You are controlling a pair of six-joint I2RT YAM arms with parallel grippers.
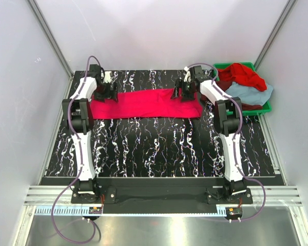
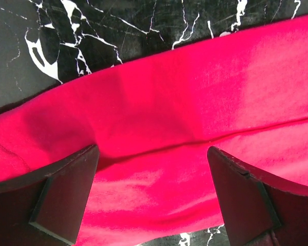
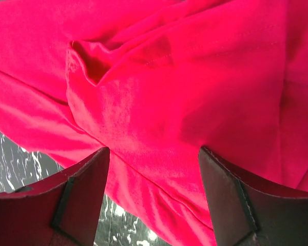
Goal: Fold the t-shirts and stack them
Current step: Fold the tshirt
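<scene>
The pink shirt (image 1: 143, 104) is laid as a long band across the far part of the table (image 1: 159, 148). The left gripper (image 1: 107, 92) and the right gripper (image 1: 180, 93) are set wide open over it, with nothing gripped. If only the top layer is pinched, wrinkles may be dragged in. The bin (image 1: 227, 64) stands close on the right; room is left toward the near edge.

Crimson-pink t-shirt (image 1: 143, 103) folded into a long flat band, lying parallel to the tabletop's far edge and spanning most of its width, with soft creases and a small pucker near its right end. Brighter red t-shirt (image 1: 244, 76), light blue-grey t-shirt (image 1: 251, 94) and dark maroon t-shirt (image 1: 246, 107) crumpled in a heap by the far right corner, red on top.
</scene>
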